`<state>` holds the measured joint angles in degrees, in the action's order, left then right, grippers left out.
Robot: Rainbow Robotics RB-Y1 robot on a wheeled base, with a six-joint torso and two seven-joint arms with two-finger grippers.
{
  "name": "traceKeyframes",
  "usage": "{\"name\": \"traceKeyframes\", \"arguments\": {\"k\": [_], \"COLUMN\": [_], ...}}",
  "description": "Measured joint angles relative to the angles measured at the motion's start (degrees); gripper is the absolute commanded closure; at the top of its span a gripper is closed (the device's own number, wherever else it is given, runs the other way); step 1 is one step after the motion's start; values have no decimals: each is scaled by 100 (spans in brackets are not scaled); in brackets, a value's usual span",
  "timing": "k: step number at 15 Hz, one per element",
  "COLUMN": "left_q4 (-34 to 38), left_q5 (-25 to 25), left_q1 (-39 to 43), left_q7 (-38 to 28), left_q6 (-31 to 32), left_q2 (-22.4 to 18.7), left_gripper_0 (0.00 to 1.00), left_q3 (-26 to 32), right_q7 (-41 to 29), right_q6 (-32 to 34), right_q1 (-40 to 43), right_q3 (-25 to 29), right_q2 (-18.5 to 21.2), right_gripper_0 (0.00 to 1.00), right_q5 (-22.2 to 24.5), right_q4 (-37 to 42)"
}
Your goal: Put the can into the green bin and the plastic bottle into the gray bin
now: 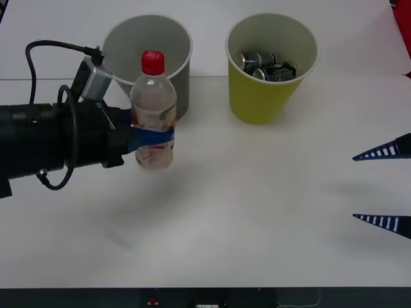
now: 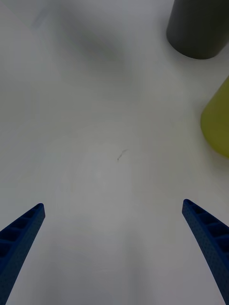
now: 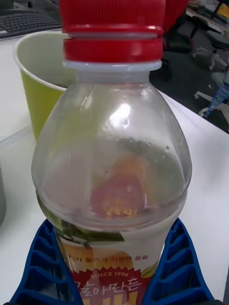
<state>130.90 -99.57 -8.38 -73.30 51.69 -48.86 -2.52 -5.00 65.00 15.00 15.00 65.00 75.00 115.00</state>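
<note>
clear red-capped plastic bottle [image 1: 153, 115], upright, clamped in left pincer [image 1: 151, 136]

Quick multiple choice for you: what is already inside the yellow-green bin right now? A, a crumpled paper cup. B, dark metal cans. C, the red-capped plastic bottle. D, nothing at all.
B: the front view looks down into the green bin and shows dark metal cans lying at its bottom, while the plastic bottle stands upright outside it, in front of the gray bin, clamped in the left tool.
</note>
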Motion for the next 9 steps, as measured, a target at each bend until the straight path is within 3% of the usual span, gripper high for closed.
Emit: {"name": "traceKeyframes", "arguments": {"k": [4,9], "left_q4": [72,-753], "left_q5": [-272,-212], "left_q1": [-255,-1327], "left_q7": [-571,-739], "left_q6": [0,0], "left_q2": [-48,-80], "left_gripper_0": [100,100], "left_q3": [313,373], "right_q7": [0,0], "right_q6": [0,0], "right_q1": [0,0], "right_q3": [0,0], "right_q2": [0,0], "right_gripper_0": [0,0], "right_q5": [0,0], "right_q4": [0,0]}}
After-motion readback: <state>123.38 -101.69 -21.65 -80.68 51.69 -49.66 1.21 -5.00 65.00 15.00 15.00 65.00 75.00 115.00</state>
